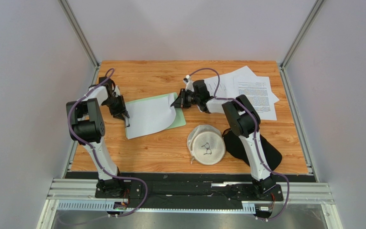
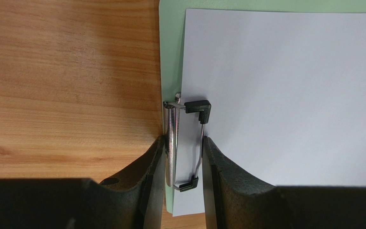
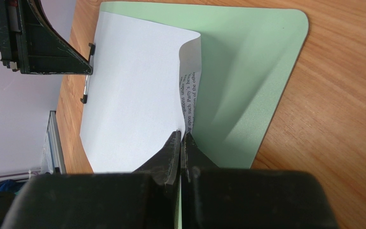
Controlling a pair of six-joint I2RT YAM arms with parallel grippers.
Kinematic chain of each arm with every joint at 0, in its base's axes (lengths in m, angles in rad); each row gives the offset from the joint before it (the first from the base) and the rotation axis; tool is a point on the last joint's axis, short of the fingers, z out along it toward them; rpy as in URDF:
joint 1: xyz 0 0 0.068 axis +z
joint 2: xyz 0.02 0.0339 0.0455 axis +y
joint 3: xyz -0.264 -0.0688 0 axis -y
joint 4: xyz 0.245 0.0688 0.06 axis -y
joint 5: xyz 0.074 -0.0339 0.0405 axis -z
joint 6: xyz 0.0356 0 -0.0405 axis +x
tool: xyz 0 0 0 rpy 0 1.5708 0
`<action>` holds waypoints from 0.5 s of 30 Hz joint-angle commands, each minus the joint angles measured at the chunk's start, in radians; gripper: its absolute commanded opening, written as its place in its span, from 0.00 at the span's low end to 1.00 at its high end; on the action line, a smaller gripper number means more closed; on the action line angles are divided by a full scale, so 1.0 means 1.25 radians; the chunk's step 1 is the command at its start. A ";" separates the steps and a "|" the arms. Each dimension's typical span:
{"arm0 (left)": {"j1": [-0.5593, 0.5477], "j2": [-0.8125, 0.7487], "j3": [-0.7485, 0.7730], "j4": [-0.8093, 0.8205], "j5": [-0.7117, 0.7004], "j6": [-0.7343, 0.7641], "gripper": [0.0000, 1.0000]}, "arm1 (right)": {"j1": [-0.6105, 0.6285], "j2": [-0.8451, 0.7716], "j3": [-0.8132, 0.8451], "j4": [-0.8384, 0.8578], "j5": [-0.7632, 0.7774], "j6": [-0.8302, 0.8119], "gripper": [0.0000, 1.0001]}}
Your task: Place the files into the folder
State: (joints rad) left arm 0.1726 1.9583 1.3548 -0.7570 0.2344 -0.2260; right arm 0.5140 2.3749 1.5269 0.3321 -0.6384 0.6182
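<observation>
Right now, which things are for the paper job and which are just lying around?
For the job: green clipboard; its metal clip, in the left pincer; white sheet, pinched by the right pincer; pile of printed sheets.
Just lying about: white round cap; black cloth.

This looks like a robotics lab test cell, not an office. A wooden tabletop (image 1: 156, 152) is boxed in by plain pale panels (image 1: 189, 28) held in aluminium posts (image 1: 79, 33) rising from its far corners. Along its near edge runs a metal rail (image 1: 309, 191) with the left arm (image 1: 87, 124) and right arm (image 1: 242, 124) bolted on, purple cables (image 1: 204, 69) looping over them.
</observation>
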 commanded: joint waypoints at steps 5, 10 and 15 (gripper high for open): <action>-0.021 -0.025 0.017 -0.008 -0.021 0.013 0.00 | 0.004 -0.032 0.061 -0.020 0.015 -0.074 0.00; -0.024 -0.020 0.019 -0.010 -0.019 0.016 0.00 | 0.001 -0.027 0.081 -0.033 0.025 -0.076 0.00; -0.029 -0.020 0.017 -0.009 -0.019 0.013 0.00 | 0.001 -0.027 0.077 -0.021 0.035 -0.055 0.00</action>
State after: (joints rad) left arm 0.1490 1.9579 1.3605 -0.7643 0.1974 -0.2214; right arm 0.5140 2.3749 1.5929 0.2813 -0.6193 0.5522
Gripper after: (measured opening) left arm 0.378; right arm 0.005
